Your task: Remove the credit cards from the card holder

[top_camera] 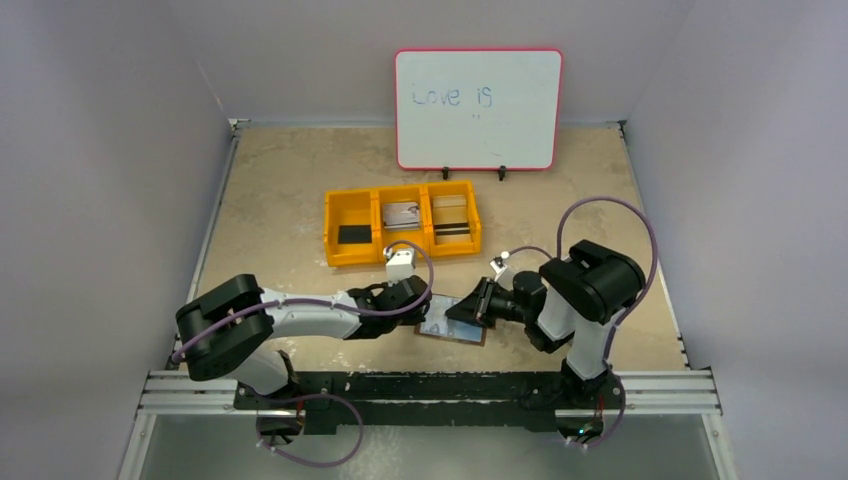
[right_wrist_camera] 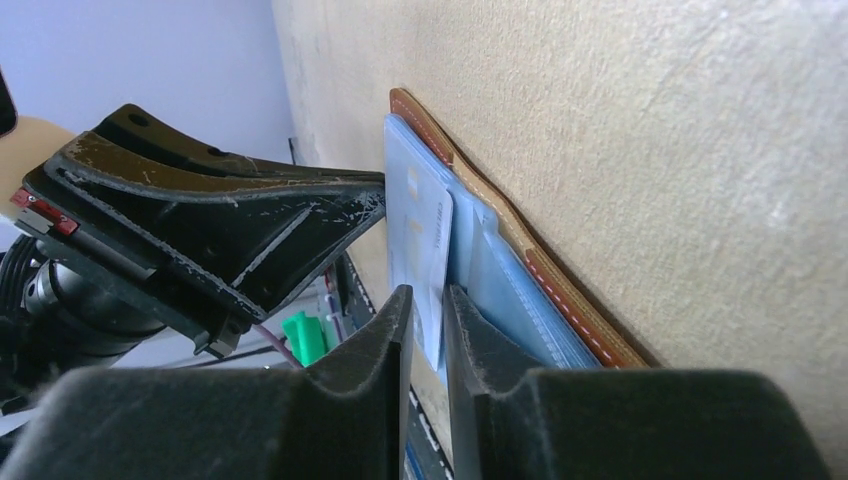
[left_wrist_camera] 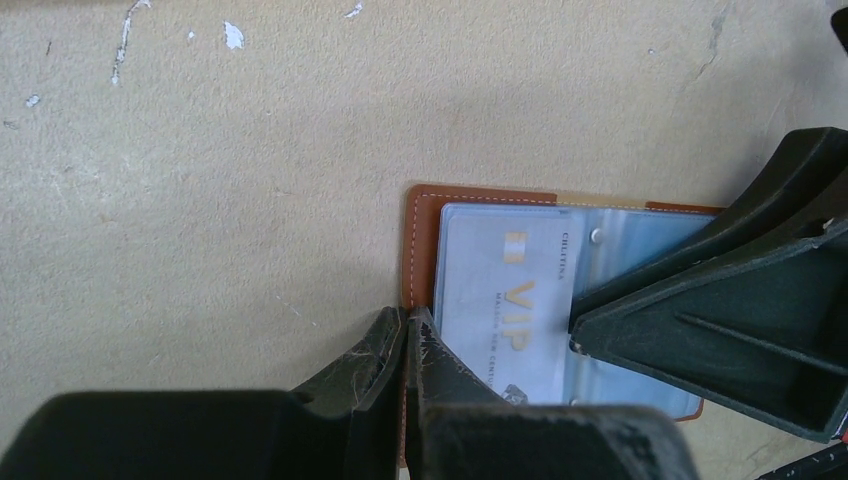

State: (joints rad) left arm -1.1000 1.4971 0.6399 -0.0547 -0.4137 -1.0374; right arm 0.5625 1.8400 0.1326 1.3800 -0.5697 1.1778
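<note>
The card holder [top_camera: 462, 334] lies open on the table between my arms, brown leather [left_wrist_camera: 422, 240] with clear sleeves. A pale credit card [left_wrist_camera: 510, 300] marked VIP in gold sits in the top sleeve. My left gripper [left_wrist_camera: 408, 315] is shut on the holder's left leather edge and pins it down. From the right, my right gripper [right_wrist_camera: 428, 292] has its jaws drawn narrow around the edge of that card [right_wrist_camera: 430, 235], which sticks out of the sleeve. Its fingers [left_wrist_camera: 700, 300] cover the holder's right side. Other credit cards lie in the yellow bin [top_camera: 402, 188].
The yellow three-compartment bin holds a black card [top_camera: 353, 234], a grey one [top_camera: 400, 214] and a beige striped one [top_camera: 452, 226]. Behind it stands a whiteboard [top_camera: 478, 108]. Grey walls close in the table on three sides.
</note>
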